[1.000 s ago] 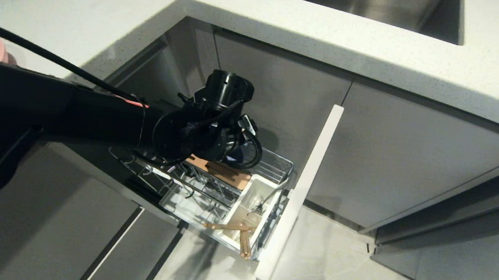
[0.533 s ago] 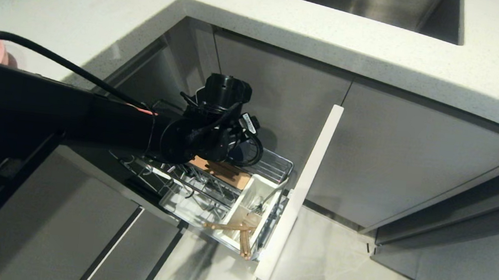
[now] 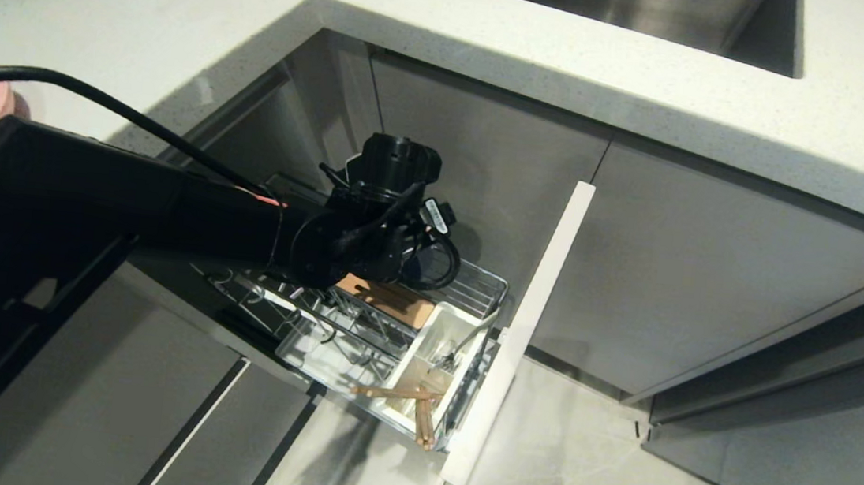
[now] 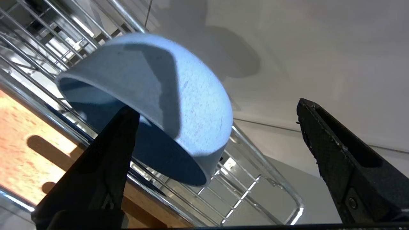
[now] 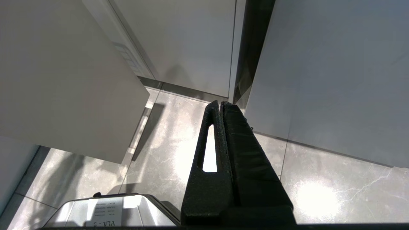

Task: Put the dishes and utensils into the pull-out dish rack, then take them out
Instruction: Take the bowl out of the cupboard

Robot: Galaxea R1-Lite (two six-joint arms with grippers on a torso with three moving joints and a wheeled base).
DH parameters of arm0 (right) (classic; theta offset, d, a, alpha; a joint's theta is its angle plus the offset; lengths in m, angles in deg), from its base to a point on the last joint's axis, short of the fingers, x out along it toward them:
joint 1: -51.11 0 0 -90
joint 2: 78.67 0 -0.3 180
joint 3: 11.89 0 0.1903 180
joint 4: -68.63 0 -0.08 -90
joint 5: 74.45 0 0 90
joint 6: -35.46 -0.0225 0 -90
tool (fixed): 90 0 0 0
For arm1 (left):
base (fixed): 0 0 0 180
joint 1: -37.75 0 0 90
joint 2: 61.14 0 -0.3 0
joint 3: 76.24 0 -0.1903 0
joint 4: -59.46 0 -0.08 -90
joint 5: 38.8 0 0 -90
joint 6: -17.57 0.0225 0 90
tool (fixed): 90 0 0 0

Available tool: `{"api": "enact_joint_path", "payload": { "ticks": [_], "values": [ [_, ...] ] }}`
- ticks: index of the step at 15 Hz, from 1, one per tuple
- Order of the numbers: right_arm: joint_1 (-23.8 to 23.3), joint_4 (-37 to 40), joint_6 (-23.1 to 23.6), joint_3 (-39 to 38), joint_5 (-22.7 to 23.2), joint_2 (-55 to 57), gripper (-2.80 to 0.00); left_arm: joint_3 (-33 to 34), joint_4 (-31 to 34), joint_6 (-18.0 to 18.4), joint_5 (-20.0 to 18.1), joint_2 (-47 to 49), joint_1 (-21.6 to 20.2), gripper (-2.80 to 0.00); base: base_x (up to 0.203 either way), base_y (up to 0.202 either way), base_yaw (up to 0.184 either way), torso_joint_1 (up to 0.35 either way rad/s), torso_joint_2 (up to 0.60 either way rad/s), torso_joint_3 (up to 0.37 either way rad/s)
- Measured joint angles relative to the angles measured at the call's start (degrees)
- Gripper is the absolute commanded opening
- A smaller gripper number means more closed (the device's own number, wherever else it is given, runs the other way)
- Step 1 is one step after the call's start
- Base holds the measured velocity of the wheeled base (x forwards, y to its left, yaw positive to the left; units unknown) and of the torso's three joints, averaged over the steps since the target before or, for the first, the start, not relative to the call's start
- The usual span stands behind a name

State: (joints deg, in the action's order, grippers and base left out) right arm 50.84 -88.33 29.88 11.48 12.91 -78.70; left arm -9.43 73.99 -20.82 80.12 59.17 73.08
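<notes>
Pull-out dish rack [image 3: 475, 290] at frame centre holds light-blue bowl [image 4: 153, 95] tilted on its wires beside an orange board [image 3: 387, 299], chopsticks [image 3: 416, 403] in white cutlery box [image 3: 421, 352]; left gripper [image 4: 217, 150] over bowl, jaws wide, empty; right gripper [image 5: 222, 107] closed above floor.

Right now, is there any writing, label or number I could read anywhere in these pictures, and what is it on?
"VLA - 6", seen upside down: white label on a grey housing in the right wrist view; the final character is uncertain.
Smaller lines above it: too small to read.
White tag on the left arm's wrist: too small to read.
</notes>
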Motion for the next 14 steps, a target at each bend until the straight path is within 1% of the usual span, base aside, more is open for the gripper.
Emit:
{"api": "enact_joint_path", "payload": {
  "ticks": [3,4,14],
  "values": [
    [0.0,0.0,0.0,0.0,0.0,0.0,-2.80,-0.5,0.0,0.0,0.0,1.1,0.0,0.00,0.000,0.000,0.000,0.000,0.00,0.000],
    [0.0,0.0,0.0,0.0,0.0,0.0,-2.80,-0.6,0.0,0.2,0.0,1.3,0.0,-2.80,0.000,0.000,0.000,0.000,0.00,0.000],
    [0.0,0.0,0.0,0.0,0.0,0.0,-2.80,-0.7,-0.1,0.7,-0.1,1.7,0.3,-2.80,0.000,0.000,0.000,0.000,0.00,0.000]
  ]
}}
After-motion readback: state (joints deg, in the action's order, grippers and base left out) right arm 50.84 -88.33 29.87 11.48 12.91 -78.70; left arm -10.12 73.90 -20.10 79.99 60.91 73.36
